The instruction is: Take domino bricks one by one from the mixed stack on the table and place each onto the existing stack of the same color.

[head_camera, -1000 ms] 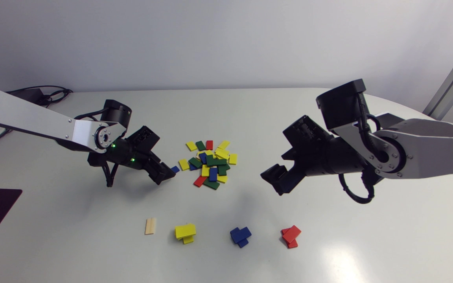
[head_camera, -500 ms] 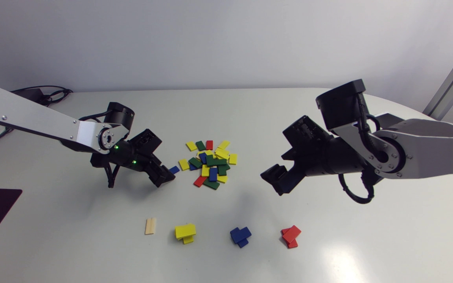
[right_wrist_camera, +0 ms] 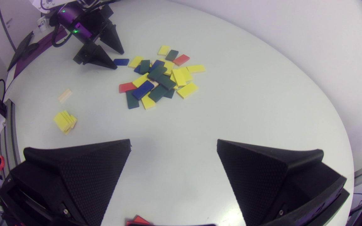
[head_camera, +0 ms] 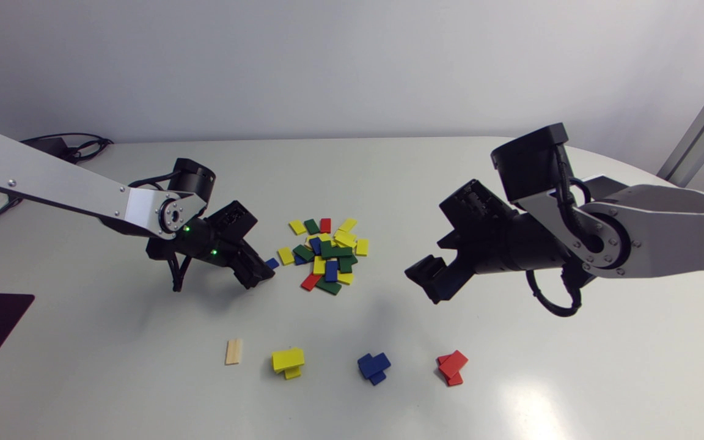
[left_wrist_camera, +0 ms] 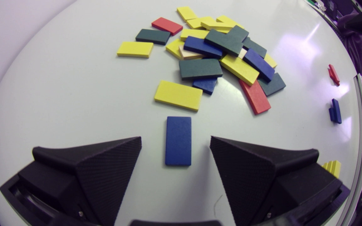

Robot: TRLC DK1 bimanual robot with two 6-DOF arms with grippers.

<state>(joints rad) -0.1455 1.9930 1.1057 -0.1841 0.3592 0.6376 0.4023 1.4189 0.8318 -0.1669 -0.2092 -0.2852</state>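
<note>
Straddling a blue brick (left_wrist_camera: 178, 141) flat on the desk (left_wrist_camera: 74, 94), the left end effector (left_wrist_camera: 175, 138) has its fingers apart, touching neither long edge: pickup is in hand. Next it should close on those edges and carry the brick to the blue stack (head_camera: 374, 366). Beyond lies the mixed stack (left_wrist_camera: 218, 53); the right end effector (right_wrist_camera: 173, 144) hovers, fingers spread.

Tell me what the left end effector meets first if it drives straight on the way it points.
Probably the lone blue domino brick lying flat between the left end effector's open fingers; beyond it, the nearest yellow domino brick. Depth is unclear.
</note>
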